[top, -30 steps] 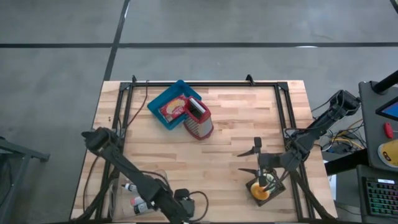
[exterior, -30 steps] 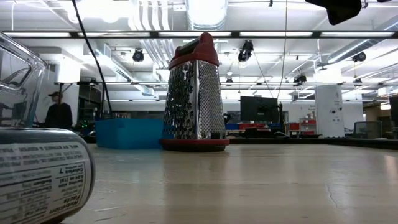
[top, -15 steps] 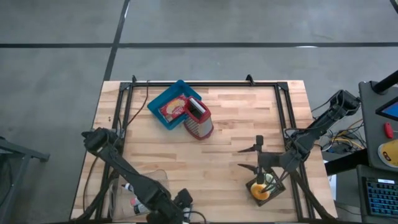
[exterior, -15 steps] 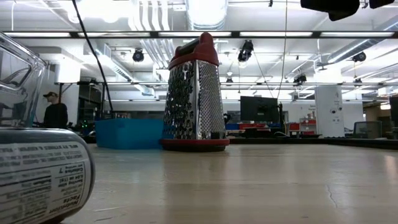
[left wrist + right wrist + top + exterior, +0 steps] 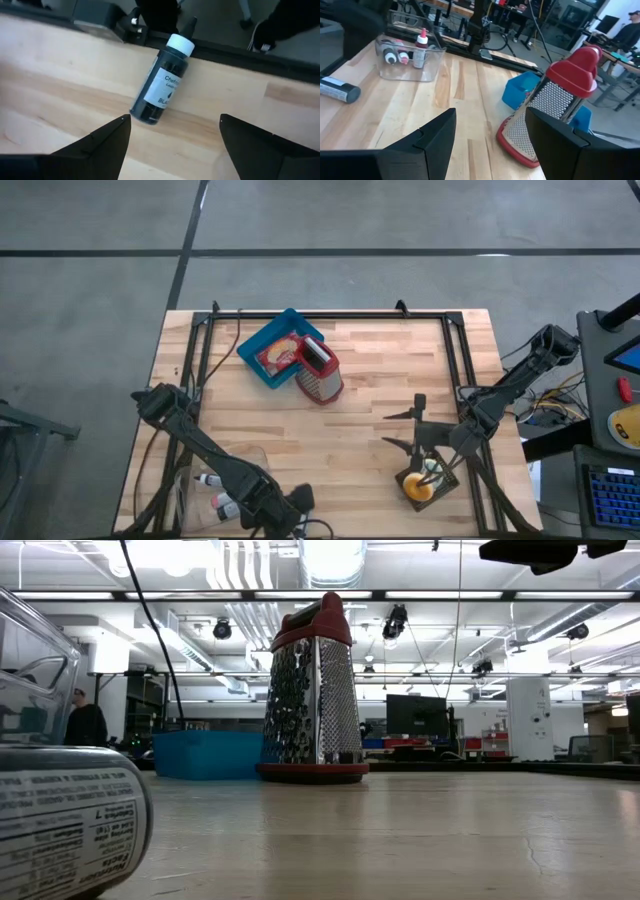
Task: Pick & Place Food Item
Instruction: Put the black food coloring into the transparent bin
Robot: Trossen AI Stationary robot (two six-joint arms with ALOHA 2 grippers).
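My left end effector [image 5: 172, 135] stood wide open and empty just above the small black white-capped bottle [image 5: 160, 82], lying flat on the surface [image 5: 60, 90], ready for grasping.

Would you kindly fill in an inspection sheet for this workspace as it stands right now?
Surface: wooden table, black frame rails along its edges.
Job's things: black bottle lying on its side; clear bin holding small bottles.
Clutter: box grater upright beside blue tray; orange item near right arm.
Grippers: left gripper open above the black bottle; right gripper open, empty.
Cables: black cable hanging.
Surroundings: person far behind; monitors.
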